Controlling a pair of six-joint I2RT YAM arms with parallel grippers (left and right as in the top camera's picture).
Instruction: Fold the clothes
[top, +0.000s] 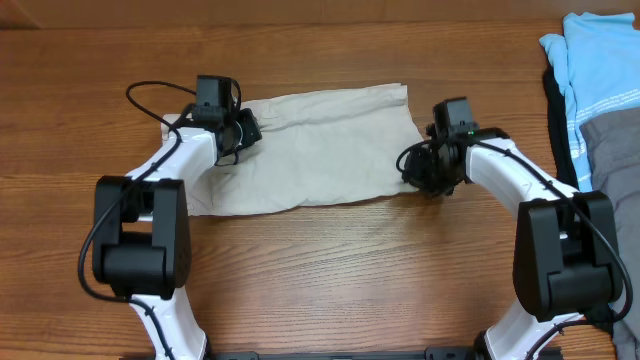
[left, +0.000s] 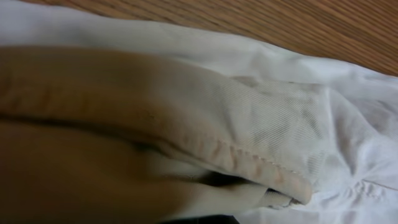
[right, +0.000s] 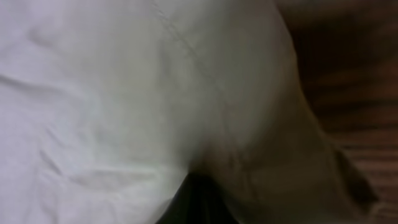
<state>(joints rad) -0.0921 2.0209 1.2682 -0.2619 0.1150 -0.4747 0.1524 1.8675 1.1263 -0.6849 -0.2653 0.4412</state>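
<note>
Between the closed fingers of the left gripper (top: 236, 135) sits a pinch of the light beige cotton shorts (top: 320, 145). Its wrist camera shows a stitched hem bunched toward the jaws, with thin white lining cloth spread just beyond. At the opposite side edge the right gripper (top: 425, 172) is likewise clamped on the cloth, its own view filled by pale fabric gathered down to a dark fingertip. How many layers either grip has caught I cannot tell. Out from both grips the shorts lie spread flat and slightly crooked between the arms on the brown wooden table (top: 330, 270). Well off to the right gripper's outer side, a light blue striped garment (top: 598, 70) and a grey garment (top: 612, 140) lie heaped at the table's edge, no part of this job. The step in hand looks like a first fold, with both side edges taken up together. To do it well, I judge the arms should lift evenly and only enough to clear the cloth. They should hold it lightly taut so no sag forms, travel the same way at one pace, and lay edge onto edge before letting go. A thin pinch may slip, so no jerks.
</note>
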